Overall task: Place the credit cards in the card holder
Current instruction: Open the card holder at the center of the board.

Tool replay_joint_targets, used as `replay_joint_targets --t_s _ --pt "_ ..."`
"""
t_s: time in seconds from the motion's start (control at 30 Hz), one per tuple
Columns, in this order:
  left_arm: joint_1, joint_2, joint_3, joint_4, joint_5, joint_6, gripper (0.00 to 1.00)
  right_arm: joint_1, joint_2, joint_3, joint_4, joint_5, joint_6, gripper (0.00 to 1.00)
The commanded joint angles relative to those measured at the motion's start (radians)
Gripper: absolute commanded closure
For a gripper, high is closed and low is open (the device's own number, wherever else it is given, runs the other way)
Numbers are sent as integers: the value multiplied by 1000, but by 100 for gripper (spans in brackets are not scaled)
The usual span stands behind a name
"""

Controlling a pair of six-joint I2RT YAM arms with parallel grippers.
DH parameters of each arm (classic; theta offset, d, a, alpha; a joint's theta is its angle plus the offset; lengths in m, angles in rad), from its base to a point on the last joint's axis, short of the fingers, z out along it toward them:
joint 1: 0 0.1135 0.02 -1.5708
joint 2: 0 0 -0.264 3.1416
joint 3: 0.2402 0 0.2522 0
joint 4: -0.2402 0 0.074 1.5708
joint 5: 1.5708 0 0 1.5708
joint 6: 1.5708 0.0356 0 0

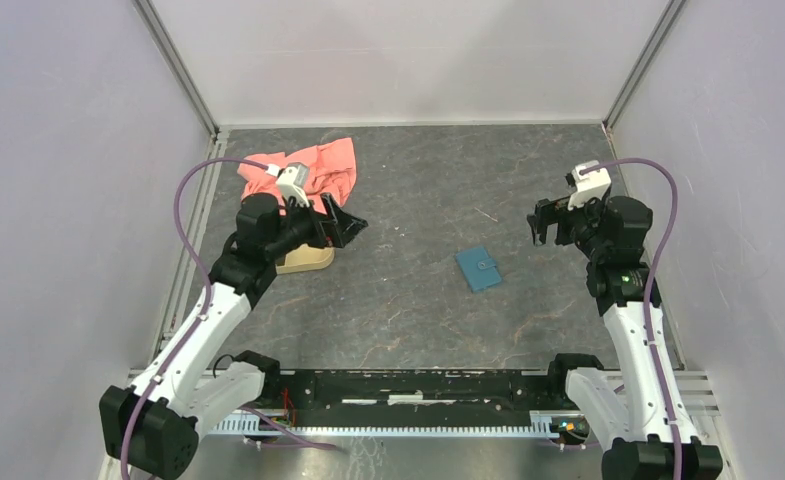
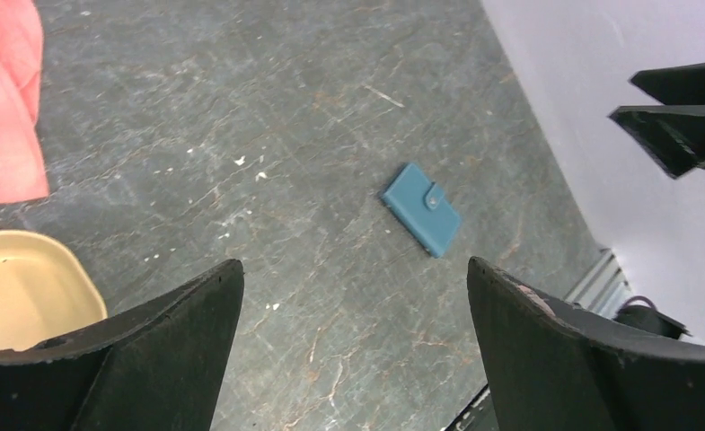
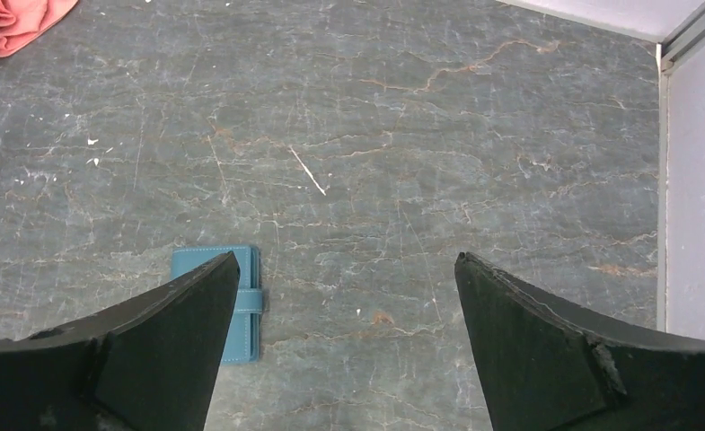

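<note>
Diagonally, the card holder (image 1: 479,268) lies closed, long axis far-left to near-right.

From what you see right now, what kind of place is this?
Probably a robot test cell in a lab: pale walls close in a dark table, two robot arms are bolted at its near edge, and a few props lie on it, like the card holder.
</note>
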Motion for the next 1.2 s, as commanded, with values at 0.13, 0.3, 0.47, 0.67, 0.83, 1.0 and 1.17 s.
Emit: replay_joint_targets --t_s 0.13,0.3,0.47,0.67,0.83,1.0,1.17 --pt "33 -72 -47 155 137 -78 0 -12 5 -1 70 6 28 2" --pt "34 -84 -158 385 231 -283 0 -13 4 -25 98 -54 12 2" --pt "-29 -54 -145 311 218 -232 0 -12 24 -94 91 -502 -303 2" --pt "-333 -28 28 -49 -322 43 0 -7 34 -113 15 -628 -519 2" --pt "-343 -33 26 -126 -523 128 0 -7 70 -122 -28 -675 -642 2" --pt "-341 -67 -39 -62 -564 198 0 -7 92 -137 -50 -678 -673 2" --pt "-331 -26 -13 -83 -600 223 0 -9 109 -158 -33 -696 -674 2"
